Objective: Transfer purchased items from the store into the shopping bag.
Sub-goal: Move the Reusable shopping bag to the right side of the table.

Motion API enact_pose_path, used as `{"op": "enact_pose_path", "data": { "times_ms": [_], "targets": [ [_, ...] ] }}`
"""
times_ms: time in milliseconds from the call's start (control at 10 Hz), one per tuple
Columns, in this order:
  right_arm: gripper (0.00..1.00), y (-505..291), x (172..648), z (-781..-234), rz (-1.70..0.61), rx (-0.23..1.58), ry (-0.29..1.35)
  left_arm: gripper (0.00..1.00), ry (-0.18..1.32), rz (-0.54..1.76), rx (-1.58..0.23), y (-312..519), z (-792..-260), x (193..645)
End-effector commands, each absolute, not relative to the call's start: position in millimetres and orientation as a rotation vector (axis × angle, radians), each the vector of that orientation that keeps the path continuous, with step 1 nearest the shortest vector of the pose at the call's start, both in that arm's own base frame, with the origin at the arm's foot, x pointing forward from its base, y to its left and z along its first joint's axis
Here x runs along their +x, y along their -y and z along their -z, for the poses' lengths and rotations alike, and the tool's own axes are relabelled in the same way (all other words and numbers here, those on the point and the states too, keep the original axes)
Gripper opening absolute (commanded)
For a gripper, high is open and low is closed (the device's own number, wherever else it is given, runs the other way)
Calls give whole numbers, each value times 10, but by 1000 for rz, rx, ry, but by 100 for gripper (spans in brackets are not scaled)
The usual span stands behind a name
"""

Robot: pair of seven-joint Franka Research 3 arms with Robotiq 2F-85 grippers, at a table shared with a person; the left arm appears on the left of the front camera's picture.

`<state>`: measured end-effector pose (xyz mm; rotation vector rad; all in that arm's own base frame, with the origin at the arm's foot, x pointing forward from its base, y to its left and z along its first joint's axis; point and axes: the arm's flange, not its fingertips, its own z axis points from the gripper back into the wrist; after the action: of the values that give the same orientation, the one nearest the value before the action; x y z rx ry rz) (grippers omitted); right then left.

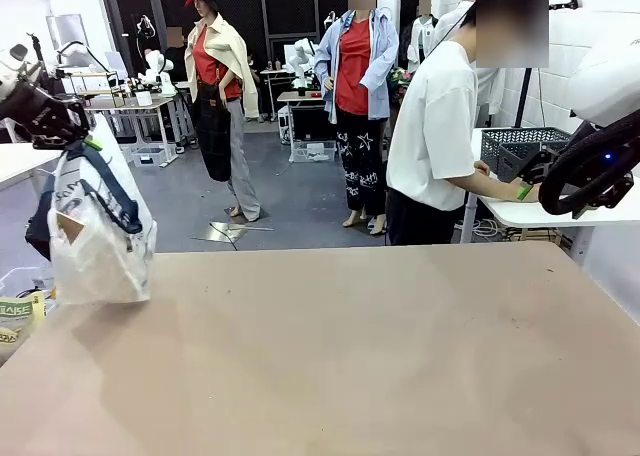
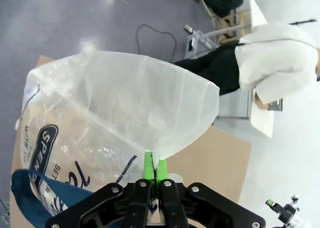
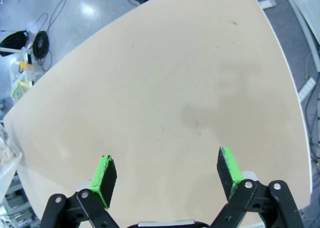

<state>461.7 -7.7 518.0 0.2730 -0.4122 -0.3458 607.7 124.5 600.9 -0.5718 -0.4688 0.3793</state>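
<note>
Front view: tall translucent crinkly plastic shopping bag w/ navy strap handles [image 1: 100, 238] stands at table's [image 1: 350, 356] left edge, left gripper [image 1: 88, 141] up at its top; person in white tee [image 1: 435, 126] leans over a side table. Left wrist: jaws pinched tight on bag's clear rim. Right wrist: right gripper [image 3: 167, 175] hovers over bare tan tabletop, jaws spread wide, nothing btwn them.

Shopping bag [image 2: 125, 113] bottom in view at table's left edge.
</note>
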Motion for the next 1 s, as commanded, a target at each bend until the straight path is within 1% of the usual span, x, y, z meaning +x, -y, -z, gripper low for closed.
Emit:
{"op": "enact_pose_path", "data": {
  "times_ms": [0,200,500,600,900],
  "targets": [
    [100,81,4621,-5190,340,265,408,0,420,-427,-541,-1398,-6159,6257],
    [100,81,4621,-5190,340,265,408,0,389,-474,-539,-1601,-6141,6369],
    [100,81,4621,-5190,340,265,408,0,370,-480,-544,-1684,-6081,6439],
    [100,81,4621,-5190,340,265,408,12,380,-473,-534,-1681,-6076,6457],
    [100,81,4621,-5190,340,265,408,71,470,-420,-533,-1586,-6132,6381]
  ]
}}
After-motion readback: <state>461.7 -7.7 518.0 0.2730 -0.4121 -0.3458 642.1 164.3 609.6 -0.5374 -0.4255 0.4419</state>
